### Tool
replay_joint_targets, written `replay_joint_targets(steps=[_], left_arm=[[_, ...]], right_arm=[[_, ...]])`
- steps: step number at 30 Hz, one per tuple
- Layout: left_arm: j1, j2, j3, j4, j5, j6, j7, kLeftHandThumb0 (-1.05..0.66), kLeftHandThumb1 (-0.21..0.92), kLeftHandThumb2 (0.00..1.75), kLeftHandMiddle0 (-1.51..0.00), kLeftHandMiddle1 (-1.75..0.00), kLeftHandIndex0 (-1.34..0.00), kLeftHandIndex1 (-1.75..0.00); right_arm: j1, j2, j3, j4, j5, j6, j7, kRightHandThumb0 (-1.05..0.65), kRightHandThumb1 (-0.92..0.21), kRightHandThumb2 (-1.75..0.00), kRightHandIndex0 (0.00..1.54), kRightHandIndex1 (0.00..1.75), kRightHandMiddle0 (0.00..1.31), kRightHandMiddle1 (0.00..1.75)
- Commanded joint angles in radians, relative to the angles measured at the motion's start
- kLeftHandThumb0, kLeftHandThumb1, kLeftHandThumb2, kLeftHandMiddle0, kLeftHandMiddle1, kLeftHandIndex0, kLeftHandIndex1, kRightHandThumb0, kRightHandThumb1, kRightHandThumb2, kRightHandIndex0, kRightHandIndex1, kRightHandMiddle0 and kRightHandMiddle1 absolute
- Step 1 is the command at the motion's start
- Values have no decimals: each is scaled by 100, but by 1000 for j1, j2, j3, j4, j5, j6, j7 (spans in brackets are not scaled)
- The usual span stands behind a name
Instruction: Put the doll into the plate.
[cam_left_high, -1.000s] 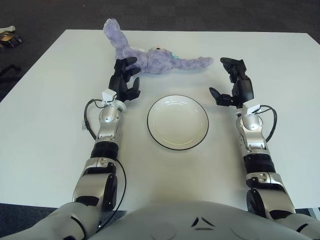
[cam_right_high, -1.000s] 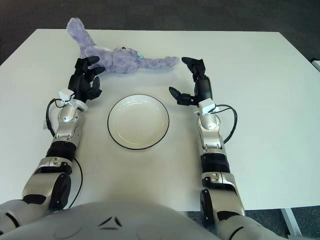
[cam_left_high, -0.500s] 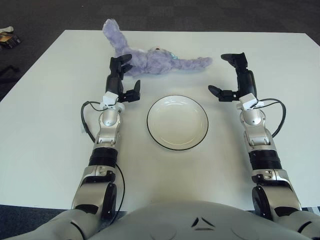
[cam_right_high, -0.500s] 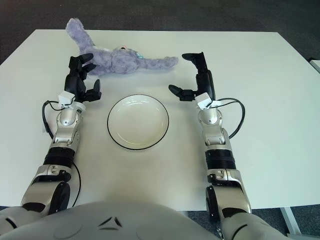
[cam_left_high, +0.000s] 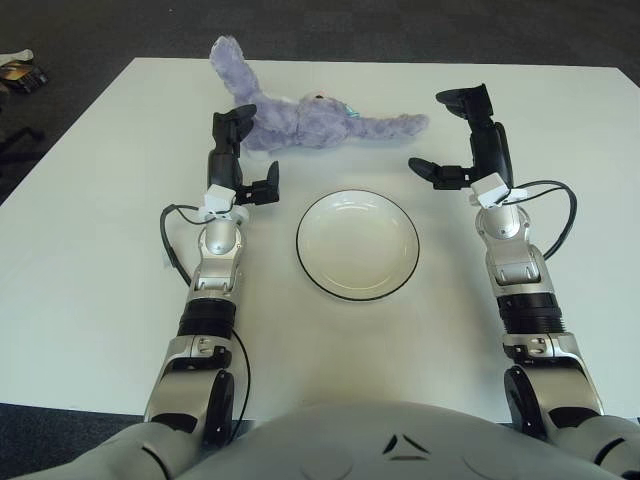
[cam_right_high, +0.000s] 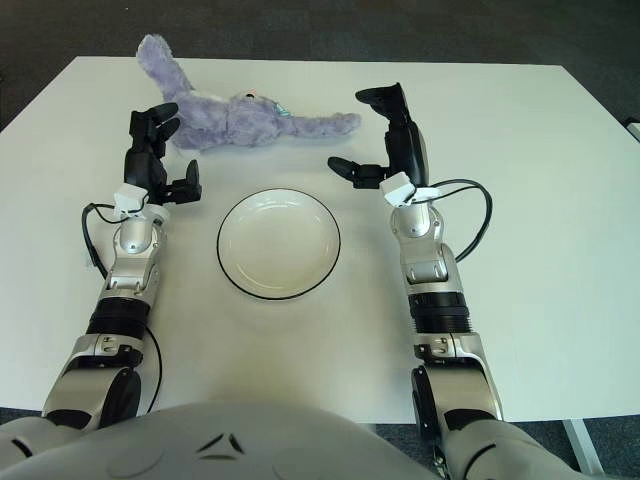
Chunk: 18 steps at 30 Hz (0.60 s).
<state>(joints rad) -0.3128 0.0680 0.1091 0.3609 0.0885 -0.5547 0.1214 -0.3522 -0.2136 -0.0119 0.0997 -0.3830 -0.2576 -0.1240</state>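
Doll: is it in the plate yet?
No, the purple doll lies on the white table beyond the empty plate, apart from its rim.

Readable text: none is showing anywhere.
Labels or brands: none is appearing on the doll (cam_left_high: 300, 118), plate (cam_left_high: 357, 244) or worktop (cam_left_high: 90, 250).

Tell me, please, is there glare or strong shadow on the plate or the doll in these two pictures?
Left eye view: the round white black-rimmed plate shows only a faint sheen, no harsh glare. Right eye view: the fluffy purple plush doll is evenly lit, with only soft shadow beneath it on the white table.
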Motion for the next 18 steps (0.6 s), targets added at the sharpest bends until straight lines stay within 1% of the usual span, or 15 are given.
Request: replay_joint_targets(steps=[1, 5, 8, 11, 15, 18], left_arm=[[2, -10, -2, 21, 18, -46, 30, 0, 22, 132, 0, -59, 0, -115], [-4, -5, -2, 27, 34, -63, 50, 4, 20, 134, 0, -57, 0, -120], [-5, 6, -6, 18, 88, -52, 87, 6, 20, 135, 0, -55, 0, -121], [-11, 20, -11, 12, 146, -35, 125, 4, 19, 135, 0, -55, 0, -120], [-16, 27, -16, 11, 180, -26, 153, 1, 19, 134, 0, -54, 0, -119], [-27, 44, -23, 12, 260, -5, 215, -6, 20, 130, 0, -55, 0, -117]], right_arm=[[-16, -16, 5, -36, -24, 35, -3, -73, -32, -86, 25, 75, 1, 121], [-19, -14, 20, -79, -47, 86, 8, -71, -31, -87, 25, 76, 1, 121], [-21, -15, 29, -93, -51, 101, 13, -70, -30, -89, 24, 76, 0, 120], [-28, -16, 40, -98, -62, 114, 11, -72, -31, -88, 23, 77, 0, 117], [-31, -18, 46, -97, -64, 117, 7, -73, -33, -87, 22, 77, 0, 116], [-38, -20, 52, -81, -53, 94, 12, -76, -37, -83, 20, 74, 0, 114]])
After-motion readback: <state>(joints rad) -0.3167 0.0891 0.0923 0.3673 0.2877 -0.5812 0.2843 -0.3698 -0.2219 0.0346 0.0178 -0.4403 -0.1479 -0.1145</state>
